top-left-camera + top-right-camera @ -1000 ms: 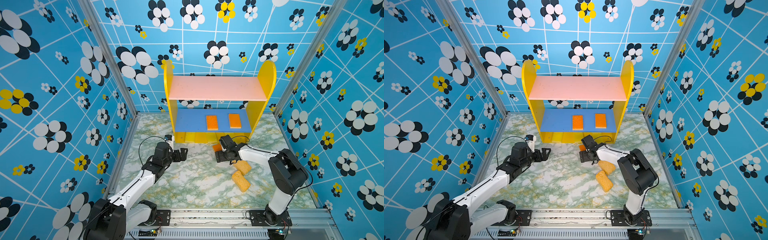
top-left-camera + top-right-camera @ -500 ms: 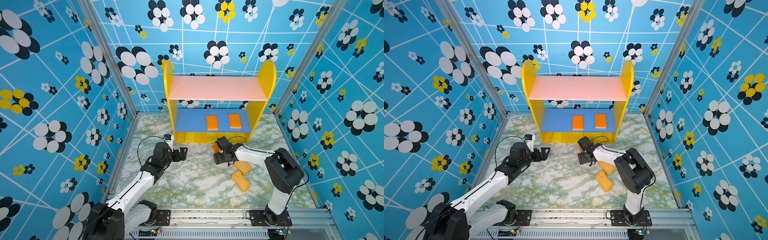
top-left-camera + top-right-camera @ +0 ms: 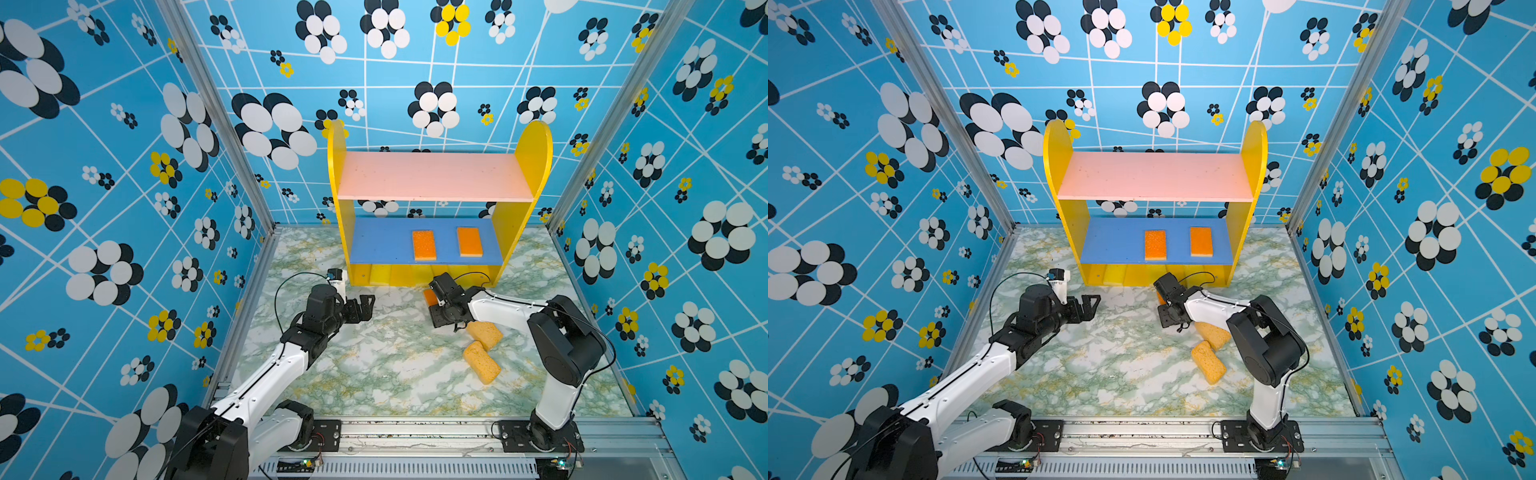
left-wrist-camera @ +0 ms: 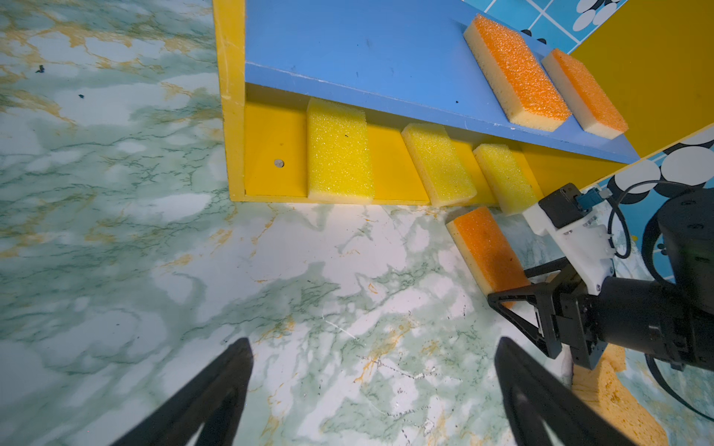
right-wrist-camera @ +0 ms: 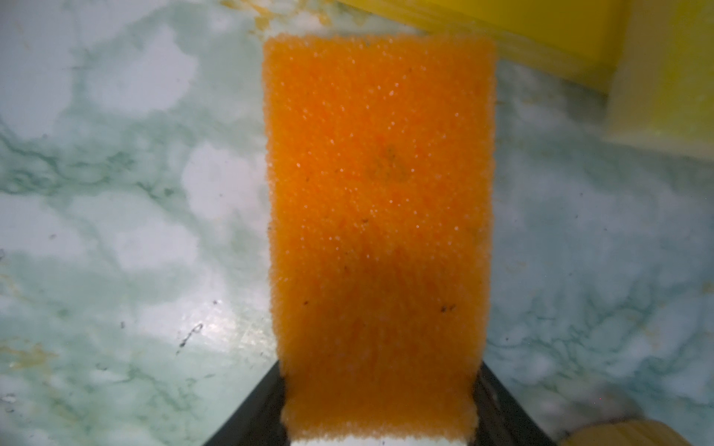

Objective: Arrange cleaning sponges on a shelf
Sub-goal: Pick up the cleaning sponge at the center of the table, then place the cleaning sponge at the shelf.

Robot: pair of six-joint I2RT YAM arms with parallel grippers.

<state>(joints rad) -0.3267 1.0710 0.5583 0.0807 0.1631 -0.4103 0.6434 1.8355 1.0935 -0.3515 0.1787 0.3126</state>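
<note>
The marble surface [image 3: 374, 374] is the biggest thing here, and the shelf [image 3: 534, 158] stands at its back. The pink board [image 3: 432, 176] is bare. Two orange sponges [image 3: 424, 245] [image 3: 469, 242] lie flat on the blue board [image 3: 382, 245]. Three yellow sponges [image 4: 340, 154] [image 4: 438, 162] [image 4: 502, 173] lie on the yellow base [image 4: 390, 170]. Two fat tan sponges [image 3: 484, 334] [image 3: 481, 362] lie on the surface beside the right arm [image 3: 507, 309].

A third orange sponge [image 4: 485, 247] lies flat on the surface, just in front of the yellow base. Its long side runs straight out from the right pincer [image 5: 380, 401] toward the shelf. Its far short end points at the base. Its near short end sits between the fingers [image 5: 502, 417].

The right pincer pinches that near end from both long sides, and the sponge looks a little squashed there. The left pincer [image 3: 369, 308] is spread wide and empty, well off to the side, so the right arm is the near one. I think the next move is to keep the sponge low and let it go at the front of the yellow base.
</note>
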